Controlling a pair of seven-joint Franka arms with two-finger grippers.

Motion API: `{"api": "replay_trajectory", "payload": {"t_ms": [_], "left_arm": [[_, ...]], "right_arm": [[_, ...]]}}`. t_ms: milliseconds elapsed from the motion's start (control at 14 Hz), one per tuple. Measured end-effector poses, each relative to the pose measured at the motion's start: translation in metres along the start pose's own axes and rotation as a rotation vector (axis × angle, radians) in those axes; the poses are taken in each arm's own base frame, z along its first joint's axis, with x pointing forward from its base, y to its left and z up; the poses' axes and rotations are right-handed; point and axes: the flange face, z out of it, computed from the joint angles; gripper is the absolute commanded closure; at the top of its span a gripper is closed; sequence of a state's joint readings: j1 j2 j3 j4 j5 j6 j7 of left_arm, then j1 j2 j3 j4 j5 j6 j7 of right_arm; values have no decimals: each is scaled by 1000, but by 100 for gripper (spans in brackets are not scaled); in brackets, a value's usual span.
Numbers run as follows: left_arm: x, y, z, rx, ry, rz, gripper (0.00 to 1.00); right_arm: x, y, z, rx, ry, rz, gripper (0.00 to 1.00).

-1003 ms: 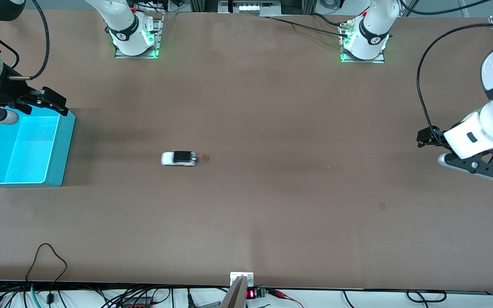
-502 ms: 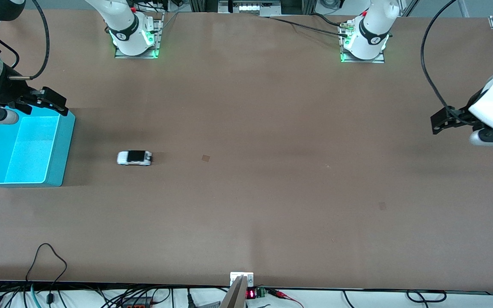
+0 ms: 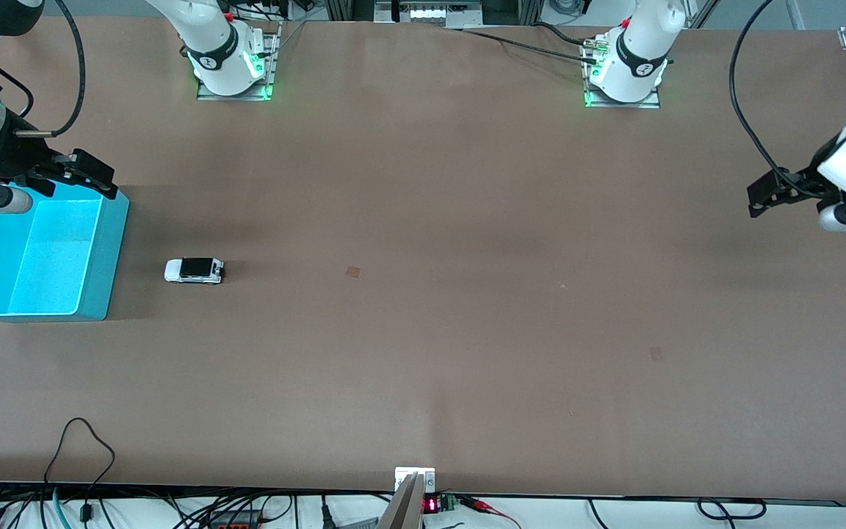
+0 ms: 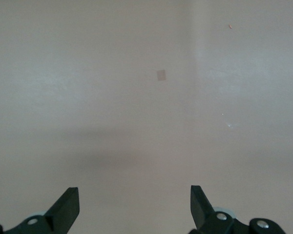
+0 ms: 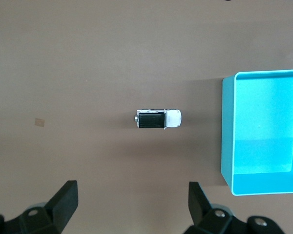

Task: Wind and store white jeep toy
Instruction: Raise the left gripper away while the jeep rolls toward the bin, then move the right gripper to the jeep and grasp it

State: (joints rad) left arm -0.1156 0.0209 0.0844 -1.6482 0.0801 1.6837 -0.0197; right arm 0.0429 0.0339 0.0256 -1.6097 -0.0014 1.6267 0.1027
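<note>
The white jeep toy (image 3: 194,270) (image 5: 158,118) stands on its wheels on the brown table, a short way from the blue bin (image 3: 116,250) (image 5: 227,131) at the right arm's end. It is a tiny white car with a black roof. My right gripper (image 3: 91,176) (image 5: 133,195) hangs open and empty over the bin's corner nearest the robot bases. My left gripper (image 3: 765,194) (image 4: 135,195) hangs open and empty over bare table at the left arm's end, a long way from the toy.
The bin has nothing in it. A small square mark (image 3: 352,272) (image 4: 160,75) sits mid-table, and a second one (image 3: 656,353) lies nearer the front camera. Cables (image 3: 81,441) run along the table's front edge.
The jeep has rolled along the table toward the blue bin and slowed. The left arm has swung up and out toward its end of the table. The right arm has not moved.
</note>
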Motion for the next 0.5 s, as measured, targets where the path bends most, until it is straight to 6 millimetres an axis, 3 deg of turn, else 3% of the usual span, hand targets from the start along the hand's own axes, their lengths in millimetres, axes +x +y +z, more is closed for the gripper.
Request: {"api": "replay_trajectory", "payload": {"t_ms": [215, 502], "left_arm": [[-3, 3, -2, -1, 2, 6, 0], [-8, 6, -4, -2, -8, 12, 0]], "right_arm": [[2, -2, 2, 0, 1, -16, 0], [7, -7, 10, 1, 1, -209, 0]]}}
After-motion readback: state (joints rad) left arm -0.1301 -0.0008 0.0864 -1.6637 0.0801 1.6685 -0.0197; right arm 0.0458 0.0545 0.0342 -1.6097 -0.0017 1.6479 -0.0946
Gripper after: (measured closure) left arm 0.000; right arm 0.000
